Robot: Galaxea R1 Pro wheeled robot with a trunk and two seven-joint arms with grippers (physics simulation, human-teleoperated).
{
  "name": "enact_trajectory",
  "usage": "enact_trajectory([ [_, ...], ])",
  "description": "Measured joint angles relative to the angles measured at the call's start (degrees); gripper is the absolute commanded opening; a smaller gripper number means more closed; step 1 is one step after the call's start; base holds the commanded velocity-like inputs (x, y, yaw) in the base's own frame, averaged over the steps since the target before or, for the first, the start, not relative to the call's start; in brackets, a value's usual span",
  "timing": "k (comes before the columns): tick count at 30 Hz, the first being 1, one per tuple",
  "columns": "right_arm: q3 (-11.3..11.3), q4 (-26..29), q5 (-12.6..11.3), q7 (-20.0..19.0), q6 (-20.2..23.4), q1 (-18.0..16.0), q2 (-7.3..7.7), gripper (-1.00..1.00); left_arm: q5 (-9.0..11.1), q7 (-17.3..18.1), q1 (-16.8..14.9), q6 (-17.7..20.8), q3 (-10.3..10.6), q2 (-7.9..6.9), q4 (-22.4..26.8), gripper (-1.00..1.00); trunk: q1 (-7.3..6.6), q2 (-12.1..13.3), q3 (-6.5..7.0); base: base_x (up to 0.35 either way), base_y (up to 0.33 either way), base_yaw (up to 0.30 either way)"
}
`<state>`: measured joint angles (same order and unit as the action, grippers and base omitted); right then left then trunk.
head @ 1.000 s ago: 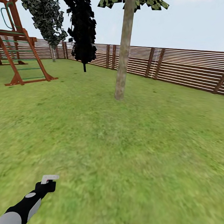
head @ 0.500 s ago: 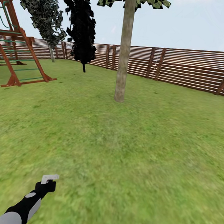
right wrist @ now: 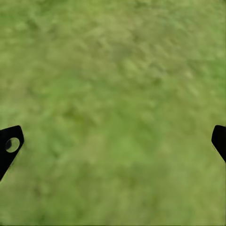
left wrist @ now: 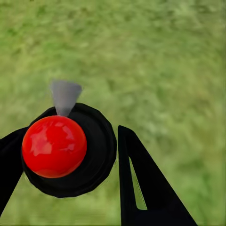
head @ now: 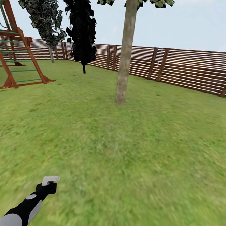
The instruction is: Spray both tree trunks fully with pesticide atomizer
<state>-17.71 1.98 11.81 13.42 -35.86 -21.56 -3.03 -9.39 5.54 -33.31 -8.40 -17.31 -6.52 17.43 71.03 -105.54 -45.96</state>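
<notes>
Low in the left wrist view, the left gripper is clenching the pesticide atomizer, red top showing over grass. The right gripper is hanging spread wide, carrying nothing. A tree trunk is standing upper centre, well apart; spraying from here is likely wasting mist on the lawn.

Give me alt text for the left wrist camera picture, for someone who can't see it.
The left tool grips the pesticide atomizer, seen from above: a round dark bottle with a glossy red top and a pale grey nozzle. Blurry green grass lies beyond.
</notes>
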Motion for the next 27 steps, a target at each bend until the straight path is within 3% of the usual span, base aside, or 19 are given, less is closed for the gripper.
enact_trajectory([
  [5,0.1,0.9,0.2,-0.2,-0.1,-0.1,0.26,1.0,0.1,0.4,0.0,0.1,0.0,0.02,-0.1,-1.0,0.0,0.0,0.0,0.34,0.0,0.0],
  [9,0.1,7.0,0.1,-0.4,-0.1,-0.1,-0.22,1.0,0.1,0.6,0.0,0.1,0.0,0.02,0.0,-1.0,0.0,0.0,0.0,0.34,0.0,0.0],
  [12,0.1,14.2,0.1,-0.5,1.1,-0.1,-2.01,1.0,0.1,0.7,0.0,0.1,0.1,0.16,0.0,-1.0,0.0,0.0,0.0,0.34,0.0,0.0],
  [14,0.3,18.4,0.1,-1.0,5.2,-0.7,-3.79,1.0,0.1,0.7,0.0,0.2,0.2,0.27,0.0,-1.0,0.0,0.0,0.01,0.34,0.0,0.0],
  [16,3.0,23.3,0.1,-1.6,10.9,-2.0,-5.37,1.0,0.0,0.7,0.0,0.2,0.4,0.38,0.1,-1.0,0.0,0.0,0.01,0.34,0.0,0.0],
  [19,11.1,33.3,-0.1,-1.9,18.1,-3.2,-6.13,1.0,-0.3,0.7,-0.3,0.1,0.5,0.7,0.6,-1.0,0.0,0.0,0.01,0.34,0.0,0.0],
  [21,14.3,38.9,-0.4,-1.9,23.8,-3.4,-6.47,1.0,-0.4,0.8,-0.7,0.1,0.5,0.85,2.2,-1.0,0.0,0.0,0.01,0.34,0.0,0.0],
  [24,15.4,40.9,-0.5,-1.9,27.3,-3.5,-6.61,1.0,-0.3,0.8,-0.8,0.3,0.5,0.87,5.4,-1.0,0.0,0.0,0.0,0.34,0.0,0.0],
  [27,15.6,41.3,-0.5,-2.0,27.9,-3.5,-6.63,1.0,-0.4,0.8,-0.7,0.3,0.6,2.01,7.8,-1.0,0.0,0.0,0.0,0.34,0.0,0.0],
])
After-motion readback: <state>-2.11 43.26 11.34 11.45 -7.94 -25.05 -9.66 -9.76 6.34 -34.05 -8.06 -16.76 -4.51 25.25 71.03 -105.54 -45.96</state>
